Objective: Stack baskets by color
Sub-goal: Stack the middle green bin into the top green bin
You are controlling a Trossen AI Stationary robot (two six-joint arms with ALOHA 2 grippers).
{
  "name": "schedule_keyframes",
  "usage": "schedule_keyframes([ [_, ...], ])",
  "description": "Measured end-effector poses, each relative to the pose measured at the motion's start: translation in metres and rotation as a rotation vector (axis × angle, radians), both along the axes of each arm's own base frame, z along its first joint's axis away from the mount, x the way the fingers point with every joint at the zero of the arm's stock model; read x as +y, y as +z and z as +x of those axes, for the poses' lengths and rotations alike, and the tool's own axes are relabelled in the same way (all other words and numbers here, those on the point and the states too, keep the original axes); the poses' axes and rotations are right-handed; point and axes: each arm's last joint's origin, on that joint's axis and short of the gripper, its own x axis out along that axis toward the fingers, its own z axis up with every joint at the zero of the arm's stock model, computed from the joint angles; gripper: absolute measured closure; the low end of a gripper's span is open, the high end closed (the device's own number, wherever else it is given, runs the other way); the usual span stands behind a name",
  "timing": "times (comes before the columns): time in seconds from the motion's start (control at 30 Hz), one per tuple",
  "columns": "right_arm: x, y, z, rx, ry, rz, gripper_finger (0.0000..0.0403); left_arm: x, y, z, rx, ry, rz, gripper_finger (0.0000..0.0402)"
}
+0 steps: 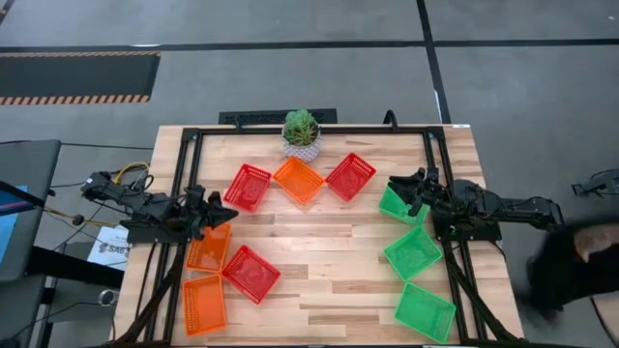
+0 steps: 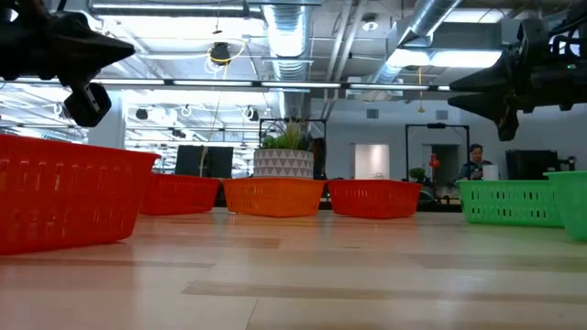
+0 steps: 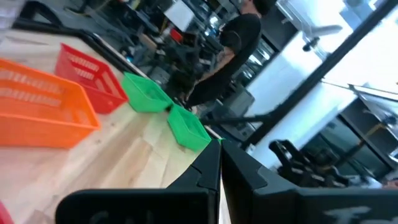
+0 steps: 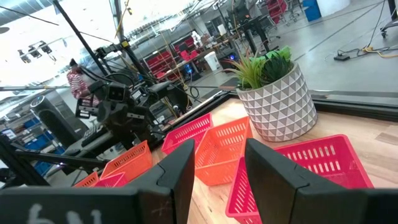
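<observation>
Nine baskets rest on their bottoms on the wooden table [image 1: 329, 280]. A red basket [image 1: 247, 187], an orange basket [image 1: 298, 180] and a second red basket [image 1: 350, 176] form a far row. At the right lie three green baskets [image 1: 401, 205] [image 1: 412, 252] [image 1: 425, 312]. Two orange baskets [image 1: 209, 247] [image 1: 204, 304] and a red basket [image 1: 251, 273] lie near left. My left gripper [image 1: 232, 213] [image 3: 219, 163] hovers shut and level above the left side. My right gripper [image 1: 395, 186] [image 4: 219, 162] hovers open and level above the right side, holding nothing.
A potted green plant [image 1: 301, 133] in a white pot stands at the middle of the far edge, behind the orange basket. Black frame rails [image 1: 184, 193] run along the table's left, right and far sides. A person [image 1: 580, 261] is beside the table's right edge.
</observation>
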Motion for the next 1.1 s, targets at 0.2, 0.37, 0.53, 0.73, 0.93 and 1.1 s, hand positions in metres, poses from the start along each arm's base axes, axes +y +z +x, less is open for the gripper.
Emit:
schedule_keyframes([
  [0.2,0.0,0.0037,-0.0002,-0.048,0.0,0.017,0.024,0.0007,0.0001,0.0,-0.004,0.017,-0.094,0.0401],
  [0.37,0.0,0.0042,-0.0003,-0.122,0.011,0.18,0.024,0.002,0.0002,-0.0001,-0.016,0.049,-0.25,0.0401],
  [0.53,0.0,0.0035,-0.0002,-0.151,0.016,0.268,0.024,0.0024,0.0002,-0.0001,-0.016,0.063,-0.235,0.0401],
  [0.73,0.0,0.0023,-0.0002,-0.144,0.014,0.281,0.024,0.0024,0.0001,-0.0001,-0.018,0.062,-0.263,0.0401],
  [0.93,0.0,0.0023,-0.0002,-0.16,0.017,0.319,0.024,0.0021,-0.0014,0.0012,0.003,0.074,-0.221,0.0401],
  [1.1,0.0,0.0023,-0.0002,-0.16,0.017,0.319,0.024,0.0018,-0.0023,0.0018,0.011,0.076,-0.233,0.0401],
])
